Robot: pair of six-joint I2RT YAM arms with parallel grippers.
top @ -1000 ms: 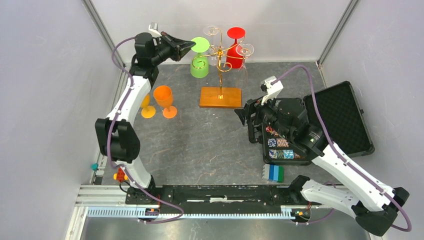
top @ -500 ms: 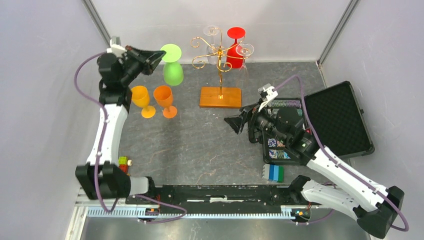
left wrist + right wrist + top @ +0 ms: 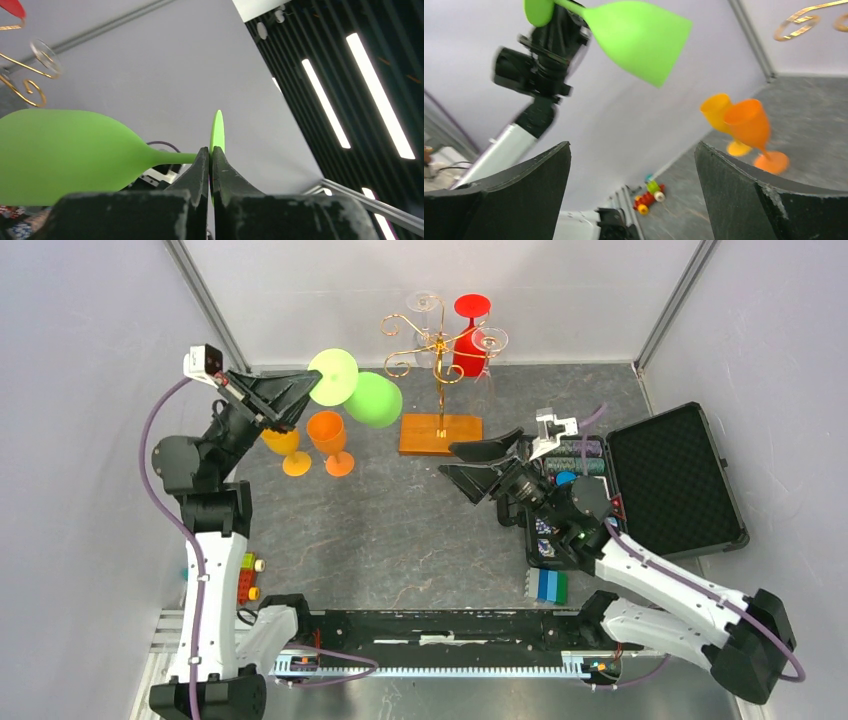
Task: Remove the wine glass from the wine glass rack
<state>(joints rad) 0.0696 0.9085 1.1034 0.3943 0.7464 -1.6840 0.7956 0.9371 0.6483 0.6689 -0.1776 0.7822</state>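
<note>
Nearest the arm bases, the right claw [image 3: 447, 460] hangs over the middle of the tabletop [image 3: 400, 530] with its jaws spread wide and nothing between them, facing left toward the glass. Further back and to the left, two orange goblets [image 3: 328, 435] stand upright side by side.

Above them, in the air, is the green wine glass [image 3: 375, 400], already off the rack and lying nearly on its side, with its foot toward the left arm and its bowl pointing toward the rack. The left claw [image 3: 210, 152] is pinched tight on the edge of the flat foot.

The glass looks opaque and matte, so it is probably plastic: light, stiff and unlikely to shatter, but smooth. With so narrow a hold at one end, the bowl hangs out as a lever, and the glass could swivel in the grip. The stem is the sure place to take it; the bowl is broad and rounded and would suit only wide jaws.

Farthest back, the wine glass rack [image 3: 440, 435] stands near the rear wall, with a red glass [image 3: 468, 340] and clear glasses [image 3: 490, 340] hanging upside down from its scrolls.
</note>
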